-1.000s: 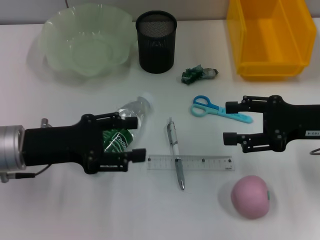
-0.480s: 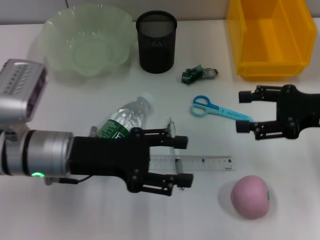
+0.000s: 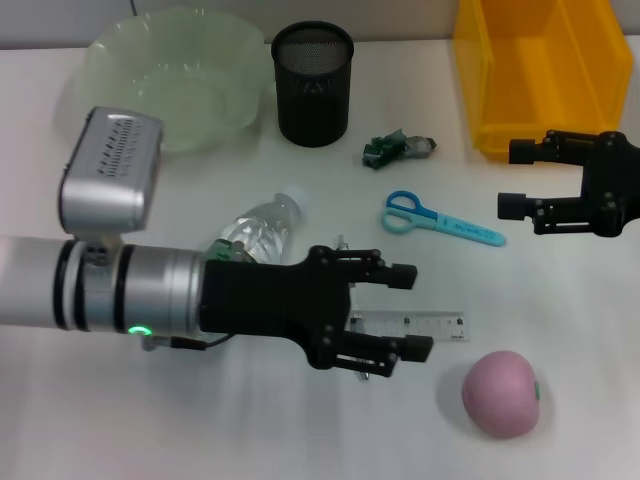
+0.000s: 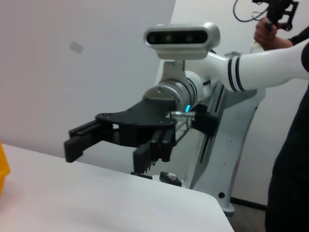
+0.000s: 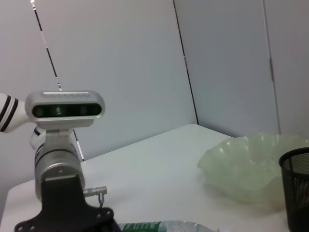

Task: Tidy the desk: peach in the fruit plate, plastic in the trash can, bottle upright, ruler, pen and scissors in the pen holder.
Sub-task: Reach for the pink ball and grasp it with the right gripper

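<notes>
One pen (image 3: 344, 262) lay across the ruler (image 3: 430, 326), largely hidden under the left pincer (image 3: 402, 312), which was held wide above them. Beside the ruler, the peach (image 3: 501, 393) could be nudged away. Beyond the scissors (image 3: 440, 219), the right pincer (image 3: 514, 178) hung wide, empty.

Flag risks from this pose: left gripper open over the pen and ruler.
1. The pen lies across the ruler, both under the open left gripper; closing may pinch both or skid the flat ruler.
2. The lying bottle sits beside the left arm; a sweep might roll it.
3. The peach lies close ahead of the fingers and could be nudged. The right gripper is open near the yellow bin.
</notes>
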{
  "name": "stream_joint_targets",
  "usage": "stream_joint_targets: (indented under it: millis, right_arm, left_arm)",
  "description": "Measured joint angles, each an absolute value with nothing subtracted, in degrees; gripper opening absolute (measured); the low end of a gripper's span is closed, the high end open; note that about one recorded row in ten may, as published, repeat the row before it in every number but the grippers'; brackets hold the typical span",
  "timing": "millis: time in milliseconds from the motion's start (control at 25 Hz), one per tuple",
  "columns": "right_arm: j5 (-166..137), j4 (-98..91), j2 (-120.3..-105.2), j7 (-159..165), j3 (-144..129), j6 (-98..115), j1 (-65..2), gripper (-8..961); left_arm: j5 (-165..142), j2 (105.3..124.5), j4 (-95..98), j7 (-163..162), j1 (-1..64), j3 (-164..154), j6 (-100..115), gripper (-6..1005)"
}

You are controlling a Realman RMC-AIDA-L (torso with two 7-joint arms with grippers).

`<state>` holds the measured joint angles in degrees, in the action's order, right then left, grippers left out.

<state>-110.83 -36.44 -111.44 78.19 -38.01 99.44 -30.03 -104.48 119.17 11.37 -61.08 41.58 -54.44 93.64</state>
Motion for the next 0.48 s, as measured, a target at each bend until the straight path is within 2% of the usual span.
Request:
stream_joint_targets:
  millis: [480]
  right_arm:
    - [-112.3,-37.8,-111.10,81.2,-36.5,99.0,-30.2,787]
  left_arm:
    - [-104.7,119.17,2.9,-51.6,45.6,-54.1,87.2,799]
